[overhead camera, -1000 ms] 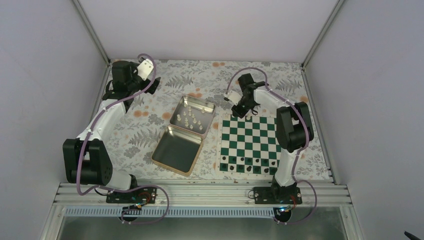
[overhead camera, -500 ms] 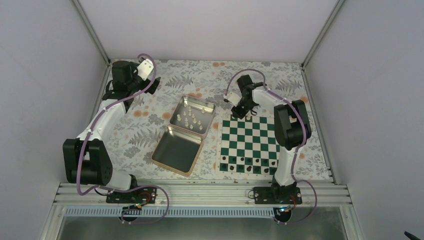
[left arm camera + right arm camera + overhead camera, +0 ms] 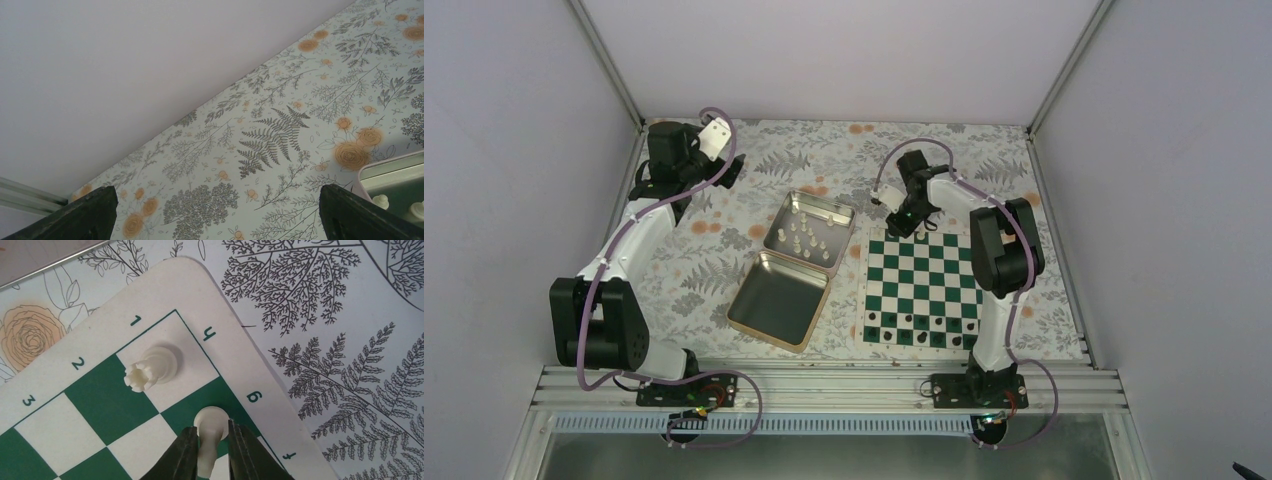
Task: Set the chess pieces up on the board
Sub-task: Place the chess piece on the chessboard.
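The right gripper (image 3: 212, 450) has a white piece (image 3: 211, 422) standing on the green square beside the rook (image 3: 152, 369), at the board's (image 3: 95, 390) corner, lower centre of the wrist view. Its jaws hug the stem on both sides; whether they are pinching or have just let go, nobody can tell. The smart play is to part wide, then rise straight up, well clear of the rook. Left gripper (image 3: 215, 215) hangs spread apart and empty, upper left of the overhead view. More white pieces (image 3: 809, 232) sit in the tin (image 3: 779, 300).

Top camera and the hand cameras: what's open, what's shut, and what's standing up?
tin: open, both halves lying flat
chess pieces: several standing in the tin's far half
rook: upright on a corner square of the board
round-headed piece: upright beside it
left gripper: open, empty
right gripper: fingers flank that piece; grip unclear
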Robot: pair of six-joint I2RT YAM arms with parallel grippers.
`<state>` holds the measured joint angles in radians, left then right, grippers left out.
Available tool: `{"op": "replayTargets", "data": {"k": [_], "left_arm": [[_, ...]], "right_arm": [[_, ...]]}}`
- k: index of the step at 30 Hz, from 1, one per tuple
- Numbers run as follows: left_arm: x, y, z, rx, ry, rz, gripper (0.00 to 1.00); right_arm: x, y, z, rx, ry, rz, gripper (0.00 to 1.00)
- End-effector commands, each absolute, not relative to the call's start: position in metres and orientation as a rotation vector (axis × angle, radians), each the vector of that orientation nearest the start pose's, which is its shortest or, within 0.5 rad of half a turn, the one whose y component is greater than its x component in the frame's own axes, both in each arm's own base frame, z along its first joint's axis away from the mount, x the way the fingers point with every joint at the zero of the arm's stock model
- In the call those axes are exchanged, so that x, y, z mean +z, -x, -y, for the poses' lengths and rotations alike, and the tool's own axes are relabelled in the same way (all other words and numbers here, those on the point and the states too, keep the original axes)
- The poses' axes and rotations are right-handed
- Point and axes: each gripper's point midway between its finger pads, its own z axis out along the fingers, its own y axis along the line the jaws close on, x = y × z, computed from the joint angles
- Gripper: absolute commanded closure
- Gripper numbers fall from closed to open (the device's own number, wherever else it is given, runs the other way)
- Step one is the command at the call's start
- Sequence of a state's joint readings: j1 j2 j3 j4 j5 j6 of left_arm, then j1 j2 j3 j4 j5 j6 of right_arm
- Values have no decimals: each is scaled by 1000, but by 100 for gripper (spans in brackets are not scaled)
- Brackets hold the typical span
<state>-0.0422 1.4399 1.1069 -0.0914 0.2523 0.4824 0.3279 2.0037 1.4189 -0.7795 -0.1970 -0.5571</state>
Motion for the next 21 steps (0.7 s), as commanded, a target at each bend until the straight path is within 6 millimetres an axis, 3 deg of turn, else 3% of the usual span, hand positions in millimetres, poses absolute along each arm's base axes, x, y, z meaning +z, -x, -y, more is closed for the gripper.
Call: {"op": "replayTargets", "data": {"k": [1,5,12,15,21], "left_arm": [[256,-454,67,17,-677,-1853,0],[256,-454,66,18,-677,-1852,0],[259,-455,66,23,-674,-1847,0],[260,-455,66,23,-674,-1844,0],[260,-454,65,29,-672,-1845,0]], "right_arm": [[35,-391,-173,249,1293,-2577,78],[50,-394,-174,246,1283,-2552,69],[114,-411,-186,210,1263,-2435,61],[142,-420,-211,226,1296,-2348,61],[158,-416,-280,284,1446,-2225,62]]}}
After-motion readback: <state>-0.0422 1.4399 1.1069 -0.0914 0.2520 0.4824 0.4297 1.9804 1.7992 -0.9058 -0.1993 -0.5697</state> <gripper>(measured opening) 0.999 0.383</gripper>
